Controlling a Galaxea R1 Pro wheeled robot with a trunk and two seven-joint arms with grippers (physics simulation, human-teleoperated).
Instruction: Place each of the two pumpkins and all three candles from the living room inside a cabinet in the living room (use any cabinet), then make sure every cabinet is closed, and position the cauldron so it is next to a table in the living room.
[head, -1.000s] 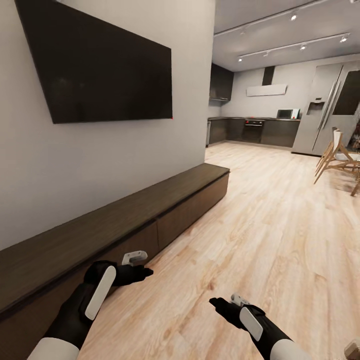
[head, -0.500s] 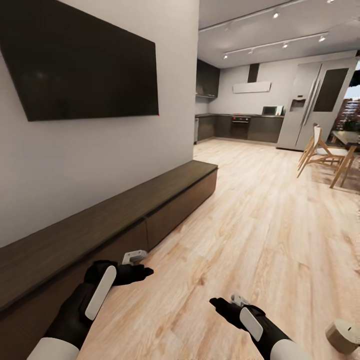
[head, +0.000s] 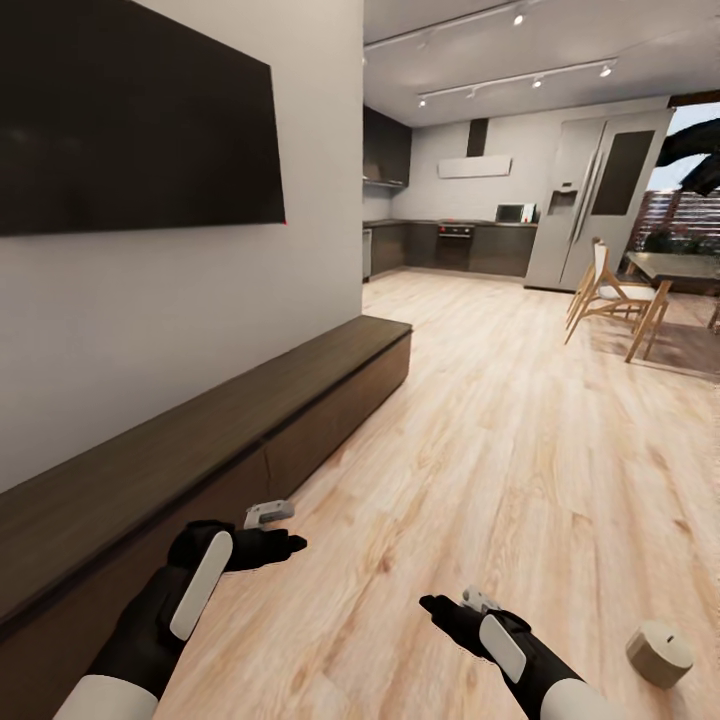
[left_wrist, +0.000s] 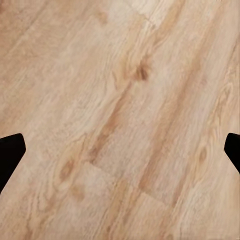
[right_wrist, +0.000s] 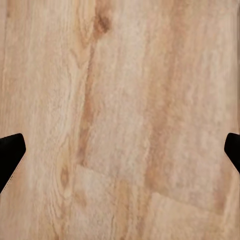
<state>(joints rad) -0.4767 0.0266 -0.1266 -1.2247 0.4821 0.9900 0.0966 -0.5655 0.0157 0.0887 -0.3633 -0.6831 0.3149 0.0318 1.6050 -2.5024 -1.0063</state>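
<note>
The cabinet (head: 250, 420), a long low dark-brown TV unit, runs along the wall on my left, and its drawer fronts look shut. One candle (head: 659, 652), a squat grey-beige cylinder, lies tilted on the wood floor at the lower right, a little beyond my right arm. My left gripper (head: 285, 545) hangs just in front of the cabinet's face, and my right gripper (head: 435, 607) hovers over bare floor. In both wrist views the dark fingertips (left_wrist: 10, 155) (right_wrist: 10, 152) sit far apart with only floorboards between them. The pumpkins, the coffee table and the cauldron are out of view.
A large black TV (head: 130, 120) hangs on the wall above the cabinet. Light wood floor (head: 500, 440) stretches ahead to a dark kitchen (head: 450, 245) with a tall fridge (head: 590, 200). A wooden chair (head: 605, 295) and dining table (head: 675, 270) stand far right.
The whole view has swung to the right, so the cabinet and TV slid left. The candle has come further into view at the lower right. Both arms hold the same pose.
</note>
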